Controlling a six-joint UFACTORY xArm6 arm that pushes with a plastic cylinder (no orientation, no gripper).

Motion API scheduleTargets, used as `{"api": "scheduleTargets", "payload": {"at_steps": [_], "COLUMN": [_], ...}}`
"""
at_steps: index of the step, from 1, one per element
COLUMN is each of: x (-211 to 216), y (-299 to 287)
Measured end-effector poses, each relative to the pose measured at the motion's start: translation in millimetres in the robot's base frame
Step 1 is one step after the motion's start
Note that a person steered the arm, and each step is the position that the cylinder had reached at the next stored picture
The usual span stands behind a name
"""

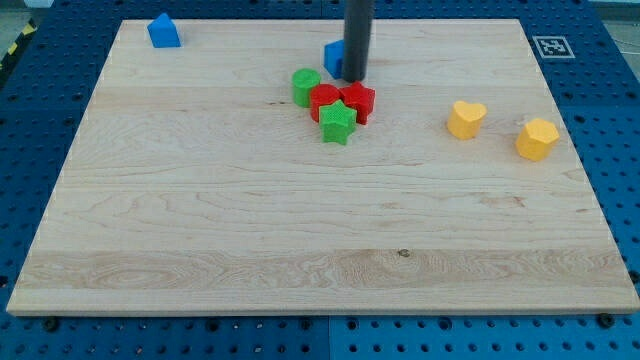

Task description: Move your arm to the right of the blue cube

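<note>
The wooden board (320, 230) lay on a blue perforated table (40, 70), filling most of the frame, with a black-and-white marker tag (551, 46) at its upper right corner. The arm's dark rod (357, 35) came down from the top edge, just right of centre, and my tip (354, 78) stood on the board in the upper middle of the frame. The rod carried no jaws; it was a single plain shaft, so there was nothing to spread or press together, and it pinched nothing. The blue cube (334, 57) sat directly at the rod's left side, partly hidden behind it, so that the tip was at the cube's right edge; whether rod and cube actually touched could not be told. Just below the tip a tight cluster of four blocks was noted: a green block (306, 87) of rounded form at the cluster's left, a red block (323, 101) next to it, a second red block (358, 101) at the right, and a green star-shaped block (337, 123) at the bottom, all appearing to touch their neighbours. A second blue block (164, 31), with a peaked top, stood well apart in the upper left corner of the board. At the right side were two yellow blocks near one another: a heart-shaped one (466, 118) and, further right, a roughly hexagonal one (537, 138).
</note>
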State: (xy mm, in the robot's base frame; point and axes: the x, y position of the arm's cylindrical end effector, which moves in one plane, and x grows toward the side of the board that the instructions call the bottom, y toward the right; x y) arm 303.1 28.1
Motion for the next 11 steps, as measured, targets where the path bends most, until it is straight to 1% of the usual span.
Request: {"api": "scheduleTargets", "payload": {"at_steps": [1,2,3,4,5,6,8,9,11], "x": [-24,-31,-31,-32,-48,-71,-73,-73,-73], "y": [-27,-41,-18,20,38,22,5,7,44]}}
